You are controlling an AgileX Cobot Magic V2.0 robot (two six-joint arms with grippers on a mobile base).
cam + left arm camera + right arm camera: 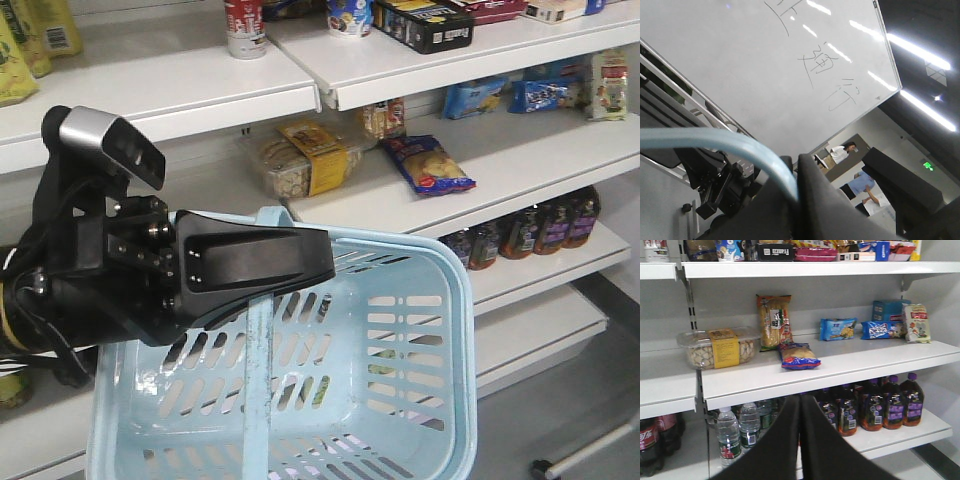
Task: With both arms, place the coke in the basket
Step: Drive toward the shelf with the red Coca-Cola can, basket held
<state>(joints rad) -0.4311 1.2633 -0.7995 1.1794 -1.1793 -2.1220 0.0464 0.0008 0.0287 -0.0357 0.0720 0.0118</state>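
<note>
- The left end effector (pixel 318 268) pinches the flat handle (pixel 257 400) of the pale blue basket (pixel 466 340). The left wrist view shows that handle curving in between the black fingers.
- The right end effector (pixel 800 400) appears only in its own wrist view, with its fingers pressed together and nothing between them.
- The coke (pixel 648 440) stands on the bottom shelf at the left edge of the right wrist view. It is a dark bottle with a red label, and its white script is too small to read. Water bottles (pixel 729 437) stand near it.
- Only the left wrist view shows the whiteboard (pixel 740 75). It carries handwritten Chinese characters — two look like 通行. A green lit sign (pixel 928 165) glows far off, unreadable.
- Both the front and right wrist views show a clear tub (pixel 715 347) with a yellow label — print too small to read.
- Only the right wrist view gives a clear look at the purple labels on the juice bottles (pixel 895 405), which have purple caps.
</note>
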